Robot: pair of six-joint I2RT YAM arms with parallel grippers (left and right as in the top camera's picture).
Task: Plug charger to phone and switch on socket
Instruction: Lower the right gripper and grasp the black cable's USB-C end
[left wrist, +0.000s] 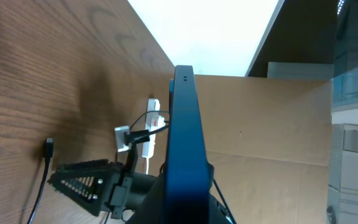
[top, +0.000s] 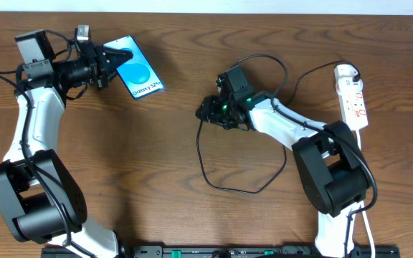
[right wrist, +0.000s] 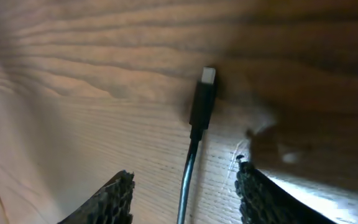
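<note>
The phone (top: 140, 74), blue-screened with dark "Galaxy S25+" text, is at the back left, and my left gripper (top: 118, 56) is shut on one end of it. In the left wrist view the phone (left wrist: 184, 130) stands edge-on, pointing away. The charger (top: 236, 190) is a thin black cable looping across the table's middle. Its plug tip (right wrist: 208, 76) lies flat on the wood. My right gripper (right wrist: 185, 183) is low over the cable, fingers (right wrist: 118, 194) apart on either side and not touching it. The white socket (top: 353, 94) with red markings lies at the far right.
The right gripper (left wrist: 84, 180) and the cable end (left wrist: 48, 147) also show in the left wrist view, with the socket (left wrist: 152, 134) behind them. A white cord (top: 368, 215) runs from the socket toward the front edge, past the right arm's base.
</note>
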